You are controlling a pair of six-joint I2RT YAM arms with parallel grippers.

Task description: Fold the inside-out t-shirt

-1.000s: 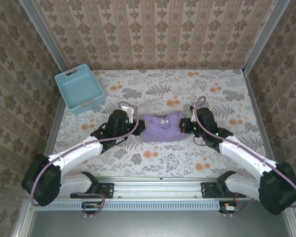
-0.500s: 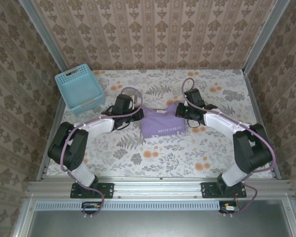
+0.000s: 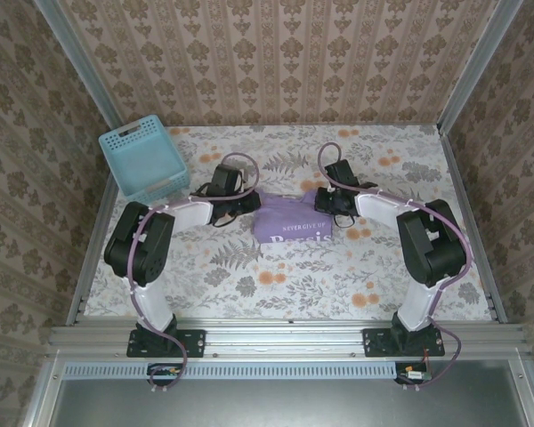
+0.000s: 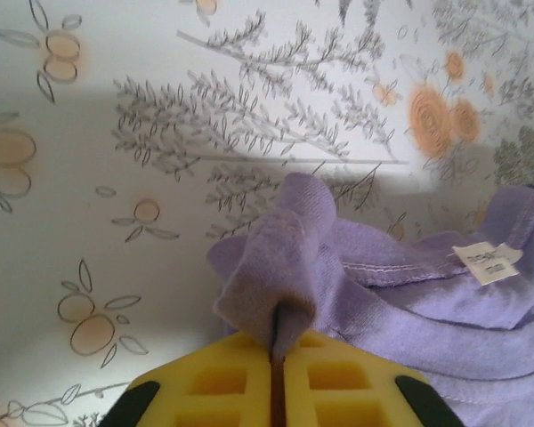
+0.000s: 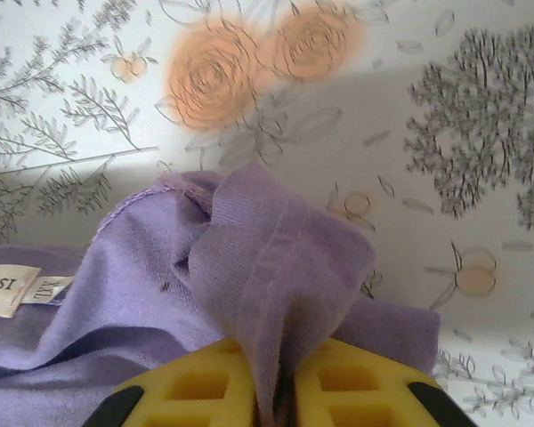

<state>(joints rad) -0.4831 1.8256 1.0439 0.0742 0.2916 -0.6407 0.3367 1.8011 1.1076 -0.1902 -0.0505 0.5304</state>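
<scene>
The inside-out t-shirt (image 3: pixel 292 224) lies mid-table as a lavender rectangle, folded over, with white lettering showing on top. My left gripper (image 3: pixel 249 203) is at its far left corner, my right gripper (image 3: pixel 320 201) at its far right corner. In the left wrist view the yellow jaws of the left gripper (image 4: pixel 279 347) pinch a bunched fold of the t-shirt (image 4: pixel 409 294), close to a white label (image 4: pixel 486 263). In the right wrist view the right gripper (image 5: pixel 271 391) likewise holds a ridge of the t-shirt (image 5: pixel 276 258) between its pads.
A light-blue lattice basket (image 3: pixel 144 162) stands at the back left, just left of my left arm. The floral tablecloth (image 3: pixel 383 285) is bare in front of the shirt. Patterned walls close in the back and both sides.
Both arms have swung toward the back of the table, carrying the shirt's edge with them. The shirt has gone from a loose shape to a folded rectangle with large white lettering at its near edge.
</scene>
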